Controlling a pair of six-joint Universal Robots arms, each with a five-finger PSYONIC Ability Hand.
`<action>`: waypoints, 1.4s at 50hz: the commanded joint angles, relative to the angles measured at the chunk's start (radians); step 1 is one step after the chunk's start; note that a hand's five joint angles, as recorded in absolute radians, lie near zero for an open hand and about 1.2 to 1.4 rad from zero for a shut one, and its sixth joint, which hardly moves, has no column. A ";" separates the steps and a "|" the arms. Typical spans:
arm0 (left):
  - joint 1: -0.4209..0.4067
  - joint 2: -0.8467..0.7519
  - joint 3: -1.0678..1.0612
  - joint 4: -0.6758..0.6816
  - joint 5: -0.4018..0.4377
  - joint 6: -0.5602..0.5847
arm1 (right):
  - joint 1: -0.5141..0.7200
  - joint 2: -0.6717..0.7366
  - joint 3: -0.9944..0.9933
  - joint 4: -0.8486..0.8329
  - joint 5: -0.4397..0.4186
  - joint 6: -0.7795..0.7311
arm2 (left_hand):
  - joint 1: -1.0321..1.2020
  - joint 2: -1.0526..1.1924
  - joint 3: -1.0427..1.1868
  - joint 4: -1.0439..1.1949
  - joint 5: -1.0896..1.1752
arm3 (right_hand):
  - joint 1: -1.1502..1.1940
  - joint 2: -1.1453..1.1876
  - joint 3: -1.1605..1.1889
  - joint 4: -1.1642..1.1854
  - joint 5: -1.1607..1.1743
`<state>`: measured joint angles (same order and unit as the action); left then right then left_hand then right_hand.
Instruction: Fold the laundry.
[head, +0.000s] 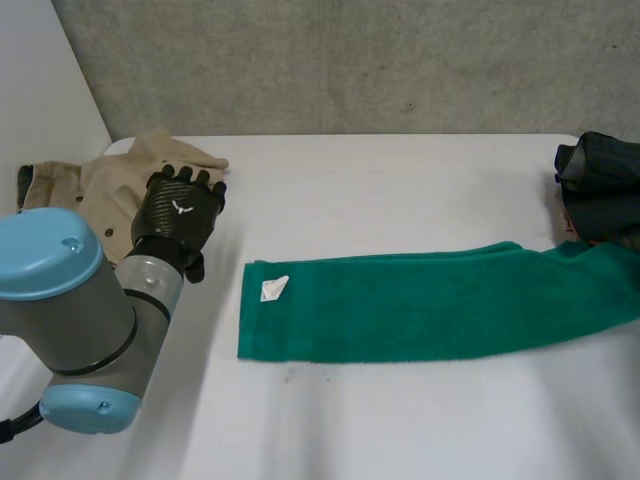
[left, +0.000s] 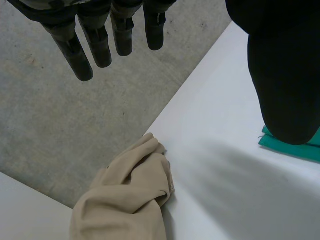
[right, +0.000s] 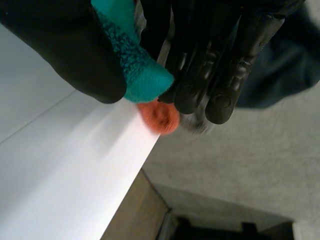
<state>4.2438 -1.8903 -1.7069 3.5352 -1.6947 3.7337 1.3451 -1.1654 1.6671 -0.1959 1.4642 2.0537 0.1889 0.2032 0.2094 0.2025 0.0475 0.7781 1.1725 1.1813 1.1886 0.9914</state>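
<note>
Green towel: laid out as 1 long strip across the middle of the white table. Its near short end is seen close to the left arm, and the far end runs off to the robot's right, passing just under the dark pile.

Tag: 1 small white tag is seen on the towel's corner at the left-arm end.

Left hand: held up over the edge of the beige garment, well apart from the towel. In the left wrist view the fingers are kept straight and spread away from the thumb, and nothing is gripped.

Right hand: closed on the towel. In the right wrist view a bit of green terry is pinched between the thumb and the curled fingers, right at the table's edge.

Beige garment: left crumpled at the far left corner of the table, partly under the left hand. In the left wrist view it's seen bunched up below the fingertips.

Dark garment: piled at the far right side of the table, touching the towel's end.

Orange thing: 1 fuzzy orange bit is spotted just under the pinched towel. What it is can't be told.
</note>
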 joint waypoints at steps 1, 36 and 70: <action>0.008 0.042 -0.026 -0.002 0.000 -0.001 | 0.185 -0.008 -0.056 -0.005 -0.011 0.065 | -0.014 -0.029 -0.035 -0.028 -0.048 | 0.618 0.224 0.215 0.208 0.230; 0.054 0.117 -0.056 0.005 0.003 -0.095 | 0.971 0.201 -0.247 -0.246 -0.168 0.345 | -0.014 -0.029 -0.035 -0.028 -0.048 | -0.593 -0.988 -0.996 -1.004 -0.981; -0.010 0.063 -0.048 0.007 0.003 -0.098 | 0.318 0.316 -0.340 0.125 0.001 0.809 | -0.014 -0.029 -0.035 -0.028 -0.048 | 0.005 -0.389 -0.398 -0.405 -0.383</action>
<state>4.2317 -1.8270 -1.7542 3.5420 -1.6936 3.6355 1.6648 -0.8729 1.3412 -0.0501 1.4247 2.8906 0.1889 0.2032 0.2094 0.2025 0.0475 0.4573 0.5343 0.5354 0.5338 0.3390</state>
